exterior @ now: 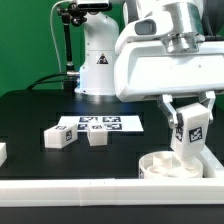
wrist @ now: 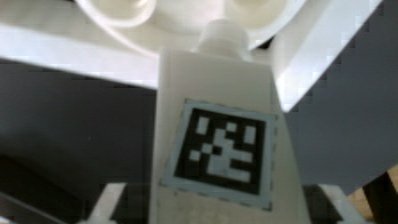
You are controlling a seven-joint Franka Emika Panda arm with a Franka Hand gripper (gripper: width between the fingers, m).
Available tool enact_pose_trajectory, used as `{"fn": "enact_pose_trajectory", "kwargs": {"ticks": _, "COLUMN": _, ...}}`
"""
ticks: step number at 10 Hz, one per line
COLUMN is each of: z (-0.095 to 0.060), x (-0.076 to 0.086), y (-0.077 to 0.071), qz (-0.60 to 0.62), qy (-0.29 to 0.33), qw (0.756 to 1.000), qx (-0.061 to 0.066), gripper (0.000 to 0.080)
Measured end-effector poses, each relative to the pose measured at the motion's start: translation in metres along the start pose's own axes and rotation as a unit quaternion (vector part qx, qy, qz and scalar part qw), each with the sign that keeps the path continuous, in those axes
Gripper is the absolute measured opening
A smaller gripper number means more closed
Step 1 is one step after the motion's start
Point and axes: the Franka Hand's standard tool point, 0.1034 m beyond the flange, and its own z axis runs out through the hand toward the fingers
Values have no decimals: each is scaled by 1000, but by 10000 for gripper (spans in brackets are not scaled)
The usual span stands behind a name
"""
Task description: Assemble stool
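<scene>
leg [exterior: 192, 138]: white plastic block, square black-and-white tag, held upright over seat
seat [exterior: 160, 167]: thick white round disc
gripper [exterior: 190, 120]: fingers [exterior: 172, 112] pinched on leg

White leg [exterior: 190, 128] (black-and-white square tag), white seat [exterior: 156, 166], black table [exterior: 30, 115], green backdrop [exterior: 25, 40]

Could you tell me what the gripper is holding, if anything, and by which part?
A stool leg, gripped at its upper end between the jaws.

The leg [wrist: 217, 120] in the end effector [exterior: 190, 133] and the seat [exterior: 152, 168] beneath it look like smooth white plastic, over a matt black surface [exterior: 30, 115].
</scene>
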Motion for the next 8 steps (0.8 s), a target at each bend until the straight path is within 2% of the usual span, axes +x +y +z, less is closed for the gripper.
{"fn": "enact_pose_trajectory", "kwargs": {"ticks": 8, "z": 2, "x": -8, "y": -10, "qz": -6, "qy": -6, "qw": 1000, "qx": 4, "gripper": 327}}
